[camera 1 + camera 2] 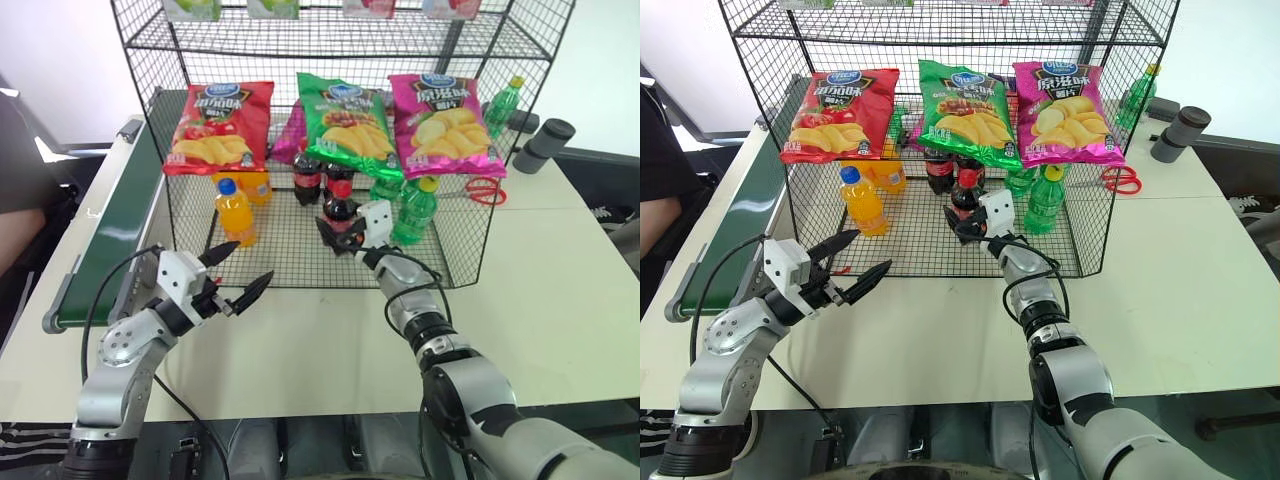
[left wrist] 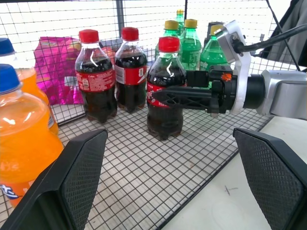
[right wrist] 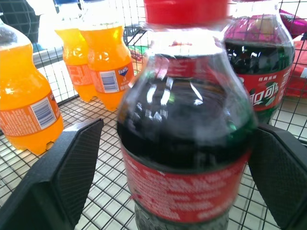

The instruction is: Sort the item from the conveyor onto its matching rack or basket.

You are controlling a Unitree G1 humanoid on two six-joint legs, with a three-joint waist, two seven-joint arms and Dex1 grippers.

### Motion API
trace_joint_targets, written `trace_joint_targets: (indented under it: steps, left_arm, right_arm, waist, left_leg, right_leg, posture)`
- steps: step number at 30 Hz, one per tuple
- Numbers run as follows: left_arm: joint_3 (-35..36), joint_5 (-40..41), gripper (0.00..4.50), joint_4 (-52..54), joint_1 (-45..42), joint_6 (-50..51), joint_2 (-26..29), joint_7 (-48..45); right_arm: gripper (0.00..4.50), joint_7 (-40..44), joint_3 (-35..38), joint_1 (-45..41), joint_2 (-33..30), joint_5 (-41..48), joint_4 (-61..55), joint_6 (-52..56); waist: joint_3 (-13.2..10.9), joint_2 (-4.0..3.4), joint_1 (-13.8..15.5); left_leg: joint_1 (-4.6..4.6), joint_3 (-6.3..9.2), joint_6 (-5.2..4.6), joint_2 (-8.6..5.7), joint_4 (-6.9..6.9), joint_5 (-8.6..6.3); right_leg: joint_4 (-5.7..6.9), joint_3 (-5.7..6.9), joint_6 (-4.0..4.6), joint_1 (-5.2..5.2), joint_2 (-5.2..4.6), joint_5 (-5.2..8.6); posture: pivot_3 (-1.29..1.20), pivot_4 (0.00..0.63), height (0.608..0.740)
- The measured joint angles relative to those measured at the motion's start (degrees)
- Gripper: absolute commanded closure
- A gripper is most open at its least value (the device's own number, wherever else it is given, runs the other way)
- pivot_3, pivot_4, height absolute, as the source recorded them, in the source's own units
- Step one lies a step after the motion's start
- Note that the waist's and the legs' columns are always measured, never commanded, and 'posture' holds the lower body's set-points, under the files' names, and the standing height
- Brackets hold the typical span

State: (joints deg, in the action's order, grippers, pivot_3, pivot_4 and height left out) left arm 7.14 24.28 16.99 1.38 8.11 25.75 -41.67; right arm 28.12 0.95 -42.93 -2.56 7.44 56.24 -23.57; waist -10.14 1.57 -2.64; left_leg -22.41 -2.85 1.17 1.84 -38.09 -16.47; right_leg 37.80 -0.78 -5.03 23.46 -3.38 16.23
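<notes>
The item, a small cola bottle (image 1: 338,211) with a red cap and red label, stands upright on the bottom tier of the black wire rack (image 1: 470,250), in front of two other cola bottles (image 2: 109,76). My right gripper (image 1: 343,238) reaches into the rack and is open, one finger on each side of this bottle (image 3: 184,143), with a small gap showing beside it. My left gripper (image 1: 250,262) hovers open and empty over the table in front of the rack. The dark green conveyor (image 1: 120,220) runs along the left.
Orange soda bottles (image 1: 236,211) stand left of the colas and green bottles (image 1: 414,212) to the right. Chip bags (image 1: 219,127) hang on the tier above. Red scissors (image 1: 486,190) and dark cylinders (image 1: 543,144) lie on the table at the far right. A person's arm (image 1: 20,215) is at the left edge.
</notes>
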Motion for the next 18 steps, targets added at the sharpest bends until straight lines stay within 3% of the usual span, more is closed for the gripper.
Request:
trace_joint_targets:
  steps: [8,18]
  left_arm:
    - [-0.8,0.0,0.00,0.0,-0.4,0.4,0.1,0.3]
    - [-0.2,0.0,0.00,-0.4,-2.1,3.7,1.9,1.6]
  right_arm:
    - [0.09,3.9,0.1,6.0,-3.7,0.2,-9.9,0.0]
    - [0.09,12.5,1.8,24.1,-18.4,6.0,-40.0,13.2]
  waist:
    - [0.0,0.00,0.1]
    - [0.0,-0.04,0.3]
  left_leg:
    - [0.00,0.00,0.00,-0.03,0.00,0.00]
    - [0.00,0.02,-0.01,-0.02,0.01,-0.01]
  right_leg:
    - [-0.02,0.00,0.00,-0.01,-0.07,0.00]
    - [-0.05,0.00,0.00,-0.03,-0.08,0.00]
  posture:
    - [0.00,0.150,0.740]
    - [0.00,0.150,0.740]
